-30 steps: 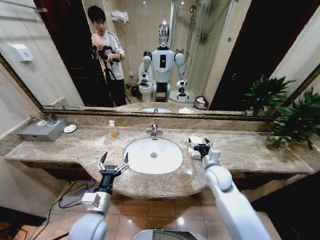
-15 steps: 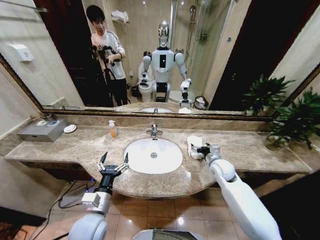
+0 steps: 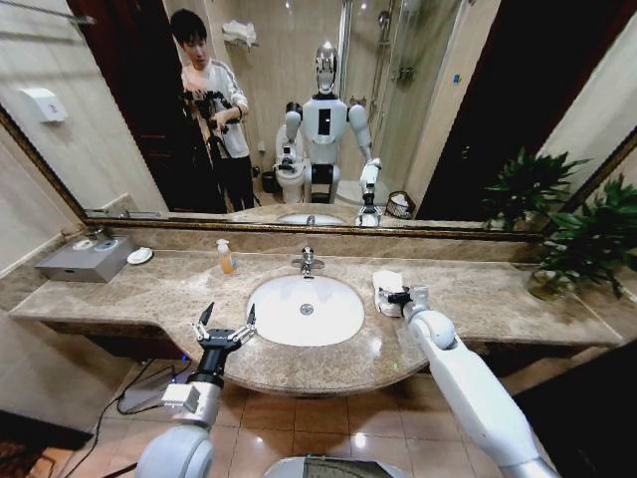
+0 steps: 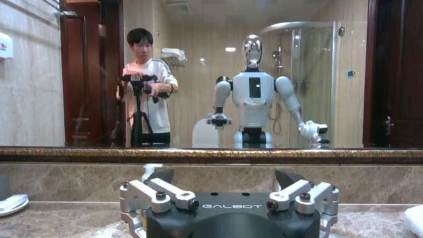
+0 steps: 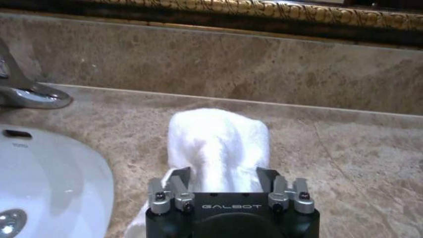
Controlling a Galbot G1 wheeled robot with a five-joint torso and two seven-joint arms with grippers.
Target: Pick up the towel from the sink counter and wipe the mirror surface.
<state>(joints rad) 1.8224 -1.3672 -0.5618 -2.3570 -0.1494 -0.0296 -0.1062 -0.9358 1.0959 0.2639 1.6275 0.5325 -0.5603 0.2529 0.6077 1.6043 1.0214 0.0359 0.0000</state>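
One soft white towel (image 5: 218, 144), speckled counter (image 5: 350, 163)

The sink counter (image 3: 149, 299) is spread from left to right, with the mirror (image 3: 119, 129) set on the wall behind it. The basin (image 3: 305, 310) is sunk in the counter's middle, and the faucet (image 3: 307, 261) is placed just behind it. The towel (image 3: 386, 292) is laid on the counter just right of the basin, with the right gripper (image 3: 395, 297) set around its near end. The left gripper (image 3: 226, 321) is held left of the basin, at the counter's near edge. A soap bottle (image 3: 225, 257) is stood left of the faucet, a box (image 3: 88, 259) at the far left, and a plant (image 3: 587, 244) at the far right.
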